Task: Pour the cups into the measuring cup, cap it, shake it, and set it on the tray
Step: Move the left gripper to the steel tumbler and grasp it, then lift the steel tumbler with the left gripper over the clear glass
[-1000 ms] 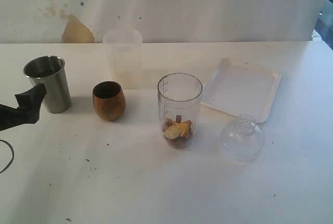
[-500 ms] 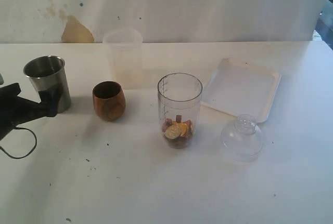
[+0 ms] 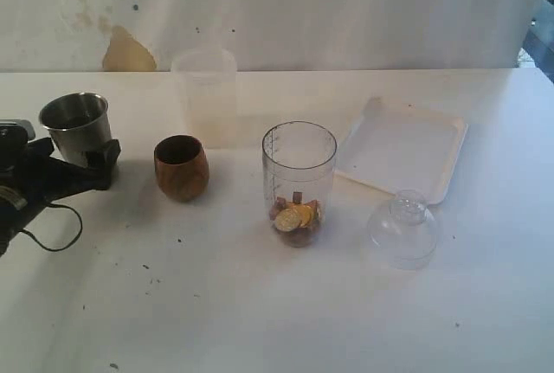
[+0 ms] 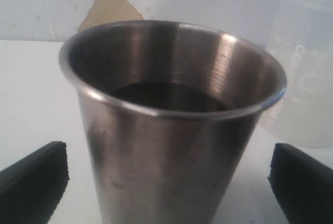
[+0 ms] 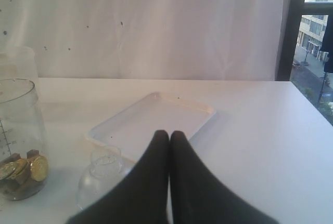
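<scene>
Nearest the camera, a clear domed lid (image 3: 402, 230) sits on the white table (image 3: 260, 321), just beside the measuring cup (image 3: 299, 183). The measuring cup stands upright and uncapped, with gold coins (image 3: 294, 217) and brownish bits in its bottom. The right gripper (image 5: 169, 135) hangs well above the table near the lid, its fingers pressed together and empty. Further back on the left stands the wooden cup (image 3: 182, 168). Beyond it is the steel tumbler (image 3: 76, 122), upright. The left gripper (image 4: 167, 159) straddles it – jaws spread wide, one finger on each side, neither touching the metal. On the right lies the tray (image 3: 433, 144), bare. A frosted cup (image 3: 205, 96) stands furthest back, near the stained wall (image 3: 346, 9).
</scene>
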{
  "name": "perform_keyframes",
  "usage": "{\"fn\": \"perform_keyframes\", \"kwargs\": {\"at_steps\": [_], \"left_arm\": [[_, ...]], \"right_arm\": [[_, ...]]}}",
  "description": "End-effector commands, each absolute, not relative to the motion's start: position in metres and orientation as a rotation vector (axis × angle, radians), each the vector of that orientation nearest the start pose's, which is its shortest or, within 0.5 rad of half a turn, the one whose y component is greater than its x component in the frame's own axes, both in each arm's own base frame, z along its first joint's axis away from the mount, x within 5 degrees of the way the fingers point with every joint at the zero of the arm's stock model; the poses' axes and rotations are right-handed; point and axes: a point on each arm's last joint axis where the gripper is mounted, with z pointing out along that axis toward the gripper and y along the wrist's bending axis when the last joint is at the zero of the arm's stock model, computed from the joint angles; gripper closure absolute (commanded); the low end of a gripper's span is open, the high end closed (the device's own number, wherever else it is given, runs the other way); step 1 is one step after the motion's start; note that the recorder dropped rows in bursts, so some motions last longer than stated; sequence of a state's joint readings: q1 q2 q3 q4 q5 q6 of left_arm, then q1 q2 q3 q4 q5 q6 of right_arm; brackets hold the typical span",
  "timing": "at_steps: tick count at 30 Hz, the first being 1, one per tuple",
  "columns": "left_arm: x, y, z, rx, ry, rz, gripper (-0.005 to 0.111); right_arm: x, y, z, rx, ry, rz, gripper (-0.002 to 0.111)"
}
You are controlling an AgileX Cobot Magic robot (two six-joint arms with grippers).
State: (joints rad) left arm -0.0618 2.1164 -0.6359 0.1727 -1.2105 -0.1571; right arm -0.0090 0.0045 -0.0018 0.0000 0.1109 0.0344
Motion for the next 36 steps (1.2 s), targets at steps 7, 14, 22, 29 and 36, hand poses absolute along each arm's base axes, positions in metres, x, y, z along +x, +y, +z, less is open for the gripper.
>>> {"fn": "perform_keyframes", "kwargs": {"at_steps": [7,14,22,29,36], "left_arm": [[0.360,-0.035,0.090,0.066,1.677,-0.244,0.001],[0.374,-0.036,0.083,0.050,1.663,-0.262,0.001],[0.373,-0.035,0.071,0.051,1.693,-0.253,0.001],[0.384,-0.036,0.077,0.053,1.655,-0.253,0.001],[0.386,-0.036,0.079,0.056,1.646,-0.251,0.001]], "right_arm": [[0.056,-0.001,0.203,0.041,1.594,0.020,0.108],[0.056,-0.001,0.203,0.041,1.594,0.020,0.108],[0.056,-0.001,0.203,0.041,1.594,0.020,0.108],[0.056,-0.001,0.203,0.041,1.594,0.020,0.108],[0.056,-0.001,0.203,0.041,1.594,0.020,0.108]]}}
